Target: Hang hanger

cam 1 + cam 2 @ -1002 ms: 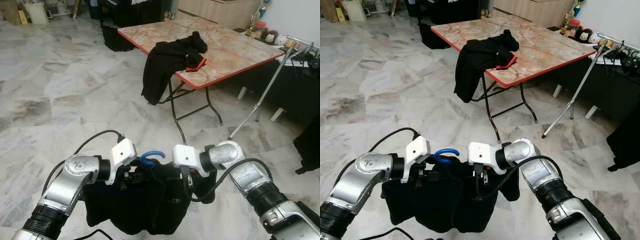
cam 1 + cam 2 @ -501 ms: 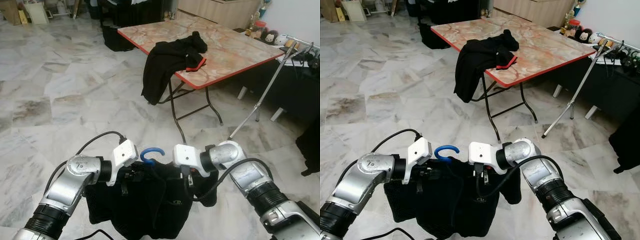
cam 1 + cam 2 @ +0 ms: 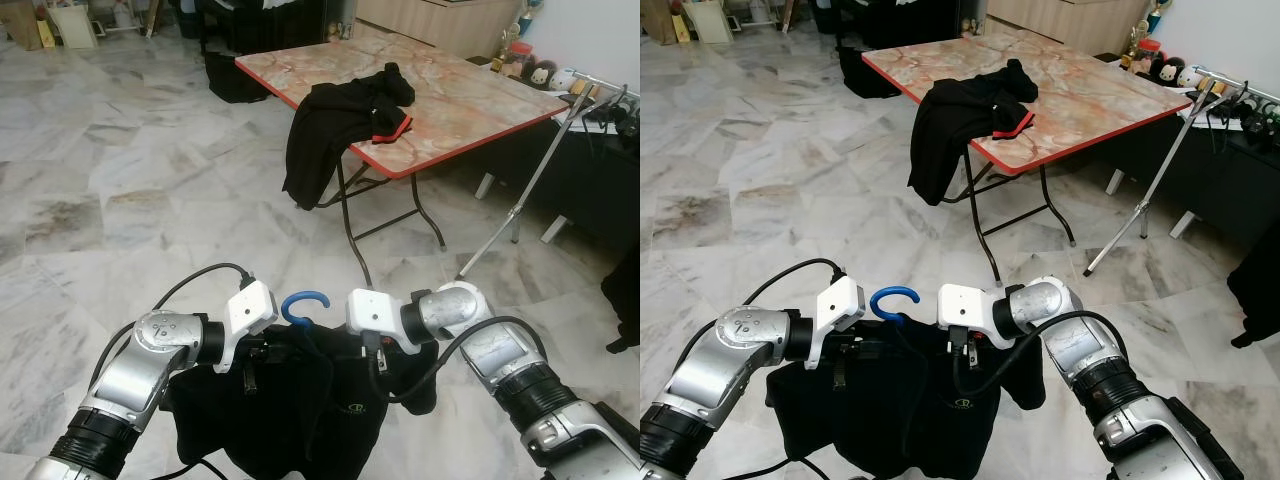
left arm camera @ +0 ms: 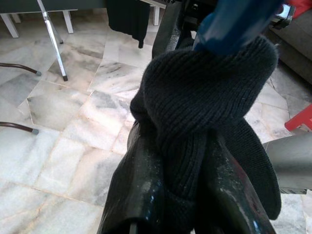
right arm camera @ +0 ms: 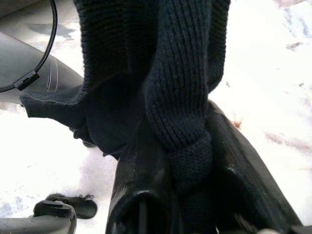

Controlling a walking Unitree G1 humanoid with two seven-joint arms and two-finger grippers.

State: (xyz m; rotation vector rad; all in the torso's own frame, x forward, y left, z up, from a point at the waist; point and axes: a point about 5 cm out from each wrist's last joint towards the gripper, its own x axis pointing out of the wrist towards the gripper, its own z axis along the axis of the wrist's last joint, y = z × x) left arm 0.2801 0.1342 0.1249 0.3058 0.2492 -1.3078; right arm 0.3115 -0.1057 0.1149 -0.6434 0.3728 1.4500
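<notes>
Left gripper [image 4: 180, 195] and right gripper [image 5: 183, 195], each clamped on the black garment [image 3: 300, 420] draped over the blue hanger [image 3: 303, 304], holding it well above the floor [image 3: 130, 200], near the table [image 3: 450, 95].

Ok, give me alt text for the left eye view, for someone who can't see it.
Both grippers, left and right, hold a black garment on a blue hanger above the marble floor. Ahead, a folding table has dark clothes draped over its edge.

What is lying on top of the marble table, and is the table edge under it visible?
A black garment with red trim lies on the table and hangs over its near edge. The edge and tabletop under the cloth are covered, so anything beneath it cannot be seen.
</notes>
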